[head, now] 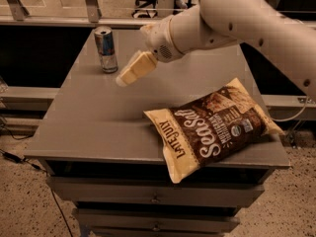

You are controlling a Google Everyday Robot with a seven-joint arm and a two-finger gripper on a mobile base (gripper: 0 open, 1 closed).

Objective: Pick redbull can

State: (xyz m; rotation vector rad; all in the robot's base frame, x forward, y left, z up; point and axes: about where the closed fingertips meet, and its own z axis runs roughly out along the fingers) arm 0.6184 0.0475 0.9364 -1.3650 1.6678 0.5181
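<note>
Can (105, 49) stands upright at the upper left of the table (94, 127), well apart from the chip bag (212, 127), so my approach is free. My hand (124, 78) hovers just right of it, empty, angled toward it; how wide it is open I cannot tell.

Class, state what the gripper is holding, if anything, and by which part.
Nothing. The gripper hangs above the table, apart from the upright redbull can.
</note>
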